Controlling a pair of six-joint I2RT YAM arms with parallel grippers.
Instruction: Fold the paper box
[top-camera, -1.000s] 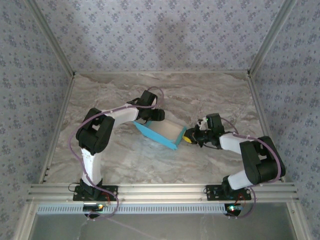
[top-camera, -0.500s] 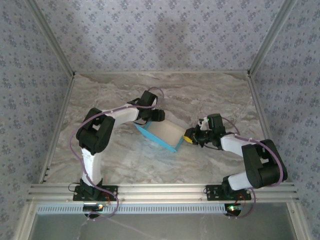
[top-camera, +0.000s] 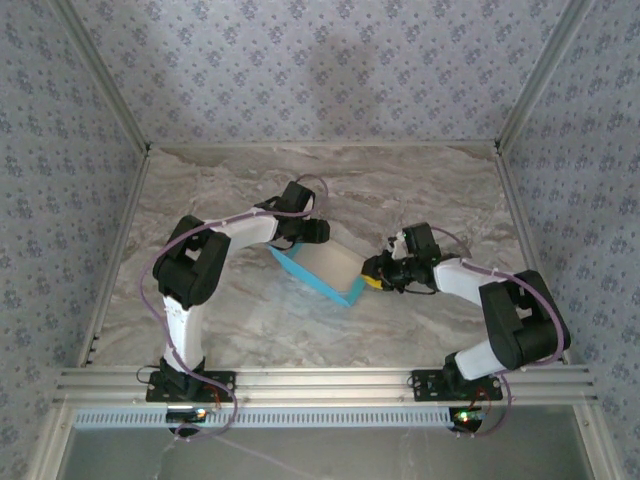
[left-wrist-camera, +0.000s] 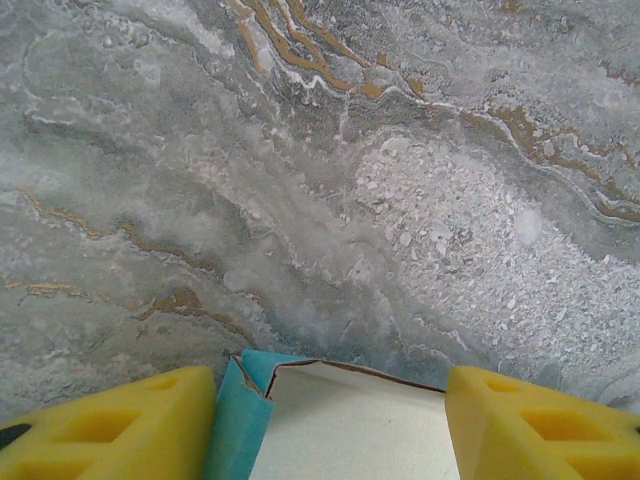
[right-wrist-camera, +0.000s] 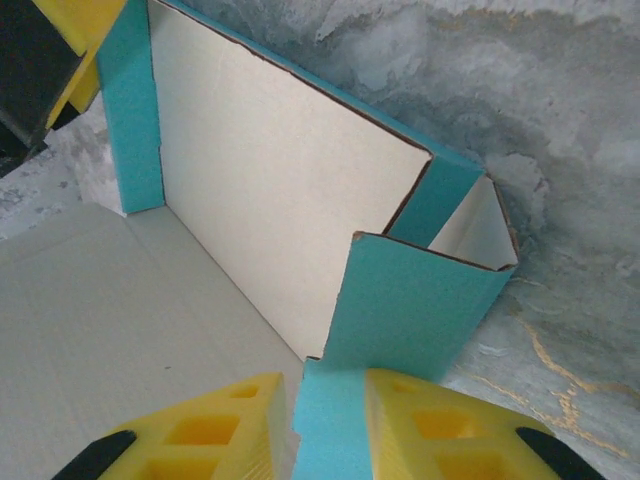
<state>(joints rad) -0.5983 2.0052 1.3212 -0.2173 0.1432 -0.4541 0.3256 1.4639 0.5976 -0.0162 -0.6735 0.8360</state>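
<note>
The paper box (top-camera: 330, 268) lies half-formed at mid-table, pale beige inside and light blue outside. My left gripper (top-camera: 300, 238) is at its far-left end. In the left wrist view the yellow fingers (left-wrist-camera: 110, 425) stand wide apart, open, straddling the box's end wall (left-wrist-camera: 340, 420); the left one touches a blue corner flap. My right gripper (top-camera: 372, 272) is at the box's right end. In the right wrist view it (right-wrist-camera: 325, 390) is part open, astride the upright blue side wall (right-wrist-camera: 410, 300), with the beige floor (right-wrist-camera: 120, 320) to its left.
The marble tabletop (top-camera: 420, 190) is ringed by an aluminium frame (top-camera: 320, 385) and patterned walls. Open marble lies behind the box and to both sides. The left arm's elbow (top-camera: 190, 265) stands left of the box.
My right gripper has moved left, closer into the box's right end, and the box's near right corner has shifted slightly left. The left arm has stayed put.
</note>
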